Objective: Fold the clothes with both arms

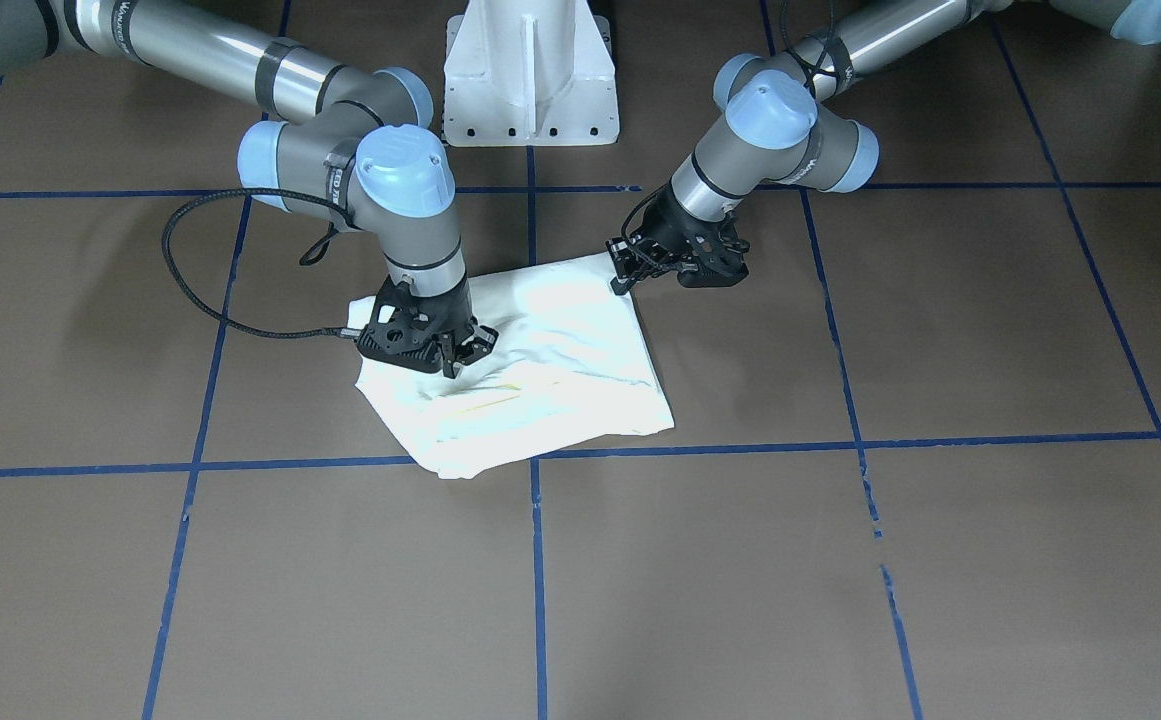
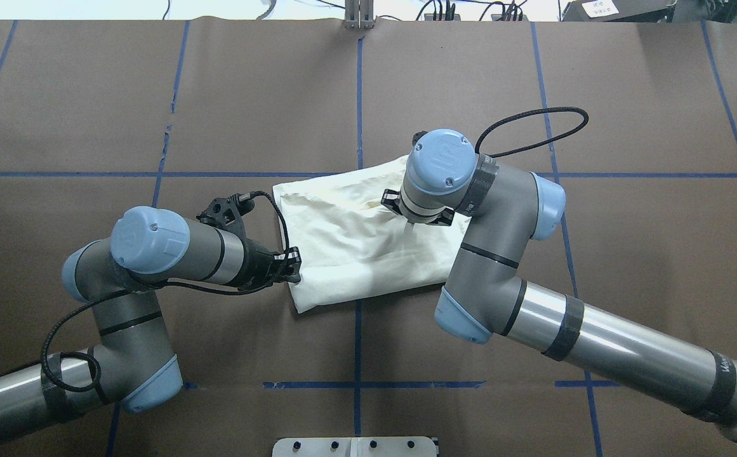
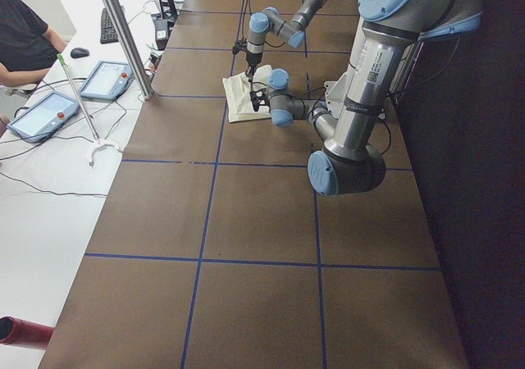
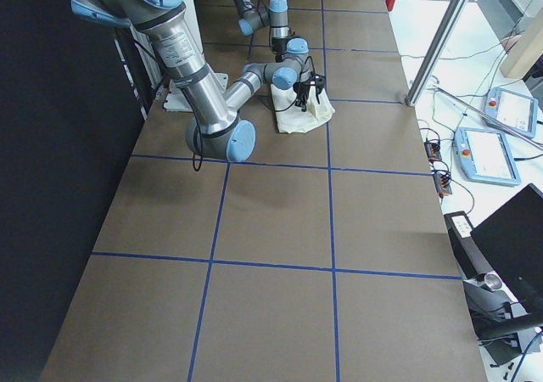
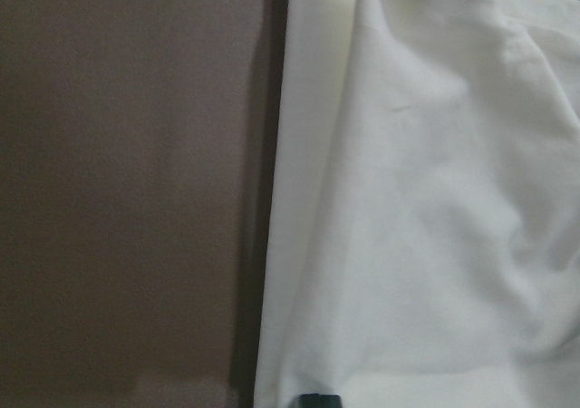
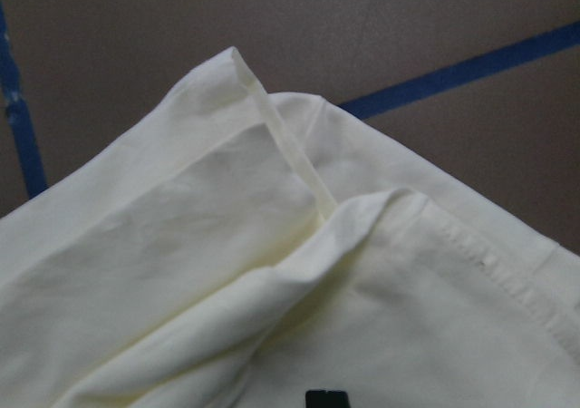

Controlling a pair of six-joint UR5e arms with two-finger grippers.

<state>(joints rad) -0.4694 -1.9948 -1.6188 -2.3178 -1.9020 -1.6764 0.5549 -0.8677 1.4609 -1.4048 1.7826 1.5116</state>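
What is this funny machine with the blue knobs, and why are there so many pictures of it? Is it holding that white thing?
It is a robot with two grey arms, a left arm and a right arm, with a white stand between them. Each arm ends in a black pincer for grabbing. All the pictures show one moment from different cameras: one faces the robot, one looks down from behind it, two look from the table's ends, and two small ones sit on the wrists. On the brown table with blue tape lines lies a cream-white shirt, spread mostly flat with some creases. The left pincer is at the shirt's edge and the right pincer points down at its top. Whether either is pinching the cloth, I cannot tell.
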